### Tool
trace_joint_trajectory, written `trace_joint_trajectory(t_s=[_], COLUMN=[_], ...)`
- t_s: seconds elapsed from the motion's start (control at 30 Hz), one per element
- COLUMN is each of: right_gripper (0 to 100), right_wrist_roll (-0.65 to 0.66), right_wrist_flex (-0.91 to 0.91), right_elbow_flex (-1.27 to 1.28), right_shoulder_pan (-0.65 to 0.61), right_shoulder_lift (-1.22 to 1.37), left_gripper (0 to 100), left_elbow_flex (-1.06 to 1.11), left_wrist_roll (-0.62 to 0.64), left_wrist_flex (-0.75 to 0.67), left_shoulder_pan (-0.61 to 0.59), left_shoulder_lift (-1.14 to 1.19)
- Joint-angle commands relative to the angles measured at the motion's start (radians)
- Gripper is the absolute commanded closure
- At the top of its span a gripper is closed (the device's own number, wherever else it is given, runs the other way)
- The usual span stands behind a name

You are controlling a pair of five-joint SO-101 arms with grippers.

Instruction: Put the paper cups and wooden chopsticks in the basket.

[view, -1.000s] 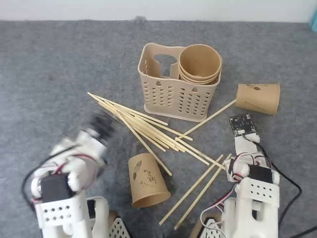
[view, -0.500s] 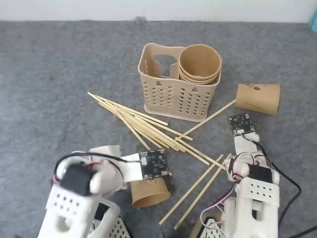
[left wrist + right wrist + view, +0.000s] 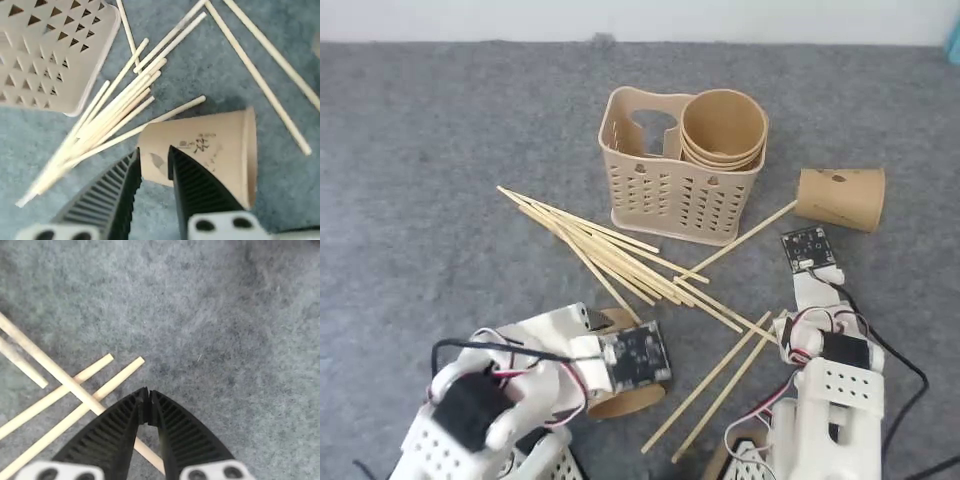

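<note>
The left tool [image 3: 152, 160], jaws barely parted and empty, hangs over the base end of the tipped paper cup [image 3: 210, 150], which lies on the counter at lower centre of the high view. It should probably widen and straddle the cup's wall before clenching. The left wrist view reveals that narrow gap; from above, the arm hides it. The right tool [image 3: 149, 405] is clenched on nothing.

My grey counter [image 3: 420, 150].
I see the basket [image 3: 670, 195], scattered chopsticks [image 3: 610, 255], far paper cup [image 3: 840, 198] and near paper cup [image 3: 210, 150], both toppled.

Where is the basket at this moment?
High view: the basket stands far-centre on the table, stacked cups in its right compartment, a lying cup to its right.
</note>
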Motion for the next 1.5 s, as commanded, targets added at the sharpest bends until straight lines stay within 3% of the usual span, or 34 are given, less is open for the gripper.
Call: trace_joint_trajectory(t_s=[0.0,0.3,0.53,0.87,1.2,1.3,1.47], right_gripper=[99.0,99.0,99.0,99.0,99.0,99.0,99.0], right_wrist_roll=[0.005,0.003,0.003,0.003,0.003,0.003,0.003], right_wrist_flex=[-0.016,-0.010,-0.008,-0.008,-0.007,-0.007,-0.007], right_elbow_flex=[-0.005,-0.005,-0.005,-0.005,-0.005,-0.005,-0.005], right_shoulder_pan=[0.007,0.012,0.013,0.013,0.015,0.015,0.015], right_shoulder_lift=[0.012,0.012,0.012,0.012,0.012,0.012,0.012], left_gripper=[93,93,93,93,93,93,91], left_elbow_flex=[0.065,0.104,0.120,0.217,0.202,0.108,-0.113], left_wrist_roll=[0.146,0.242,0.275,0.273,0.273,0.276,0.273], left_wrist_flex=[-0.114,-0.374,-0.496,-0.646,-0.855,-0.795,-0.493], left_shoulder_pan=[-0.018,-0.098,-0.293,-0.470,-0.746,-0.792,-0.787], left_shoulder_lift=[0.104,0.494,0.534,0.585,0.763,0.812,0.812])
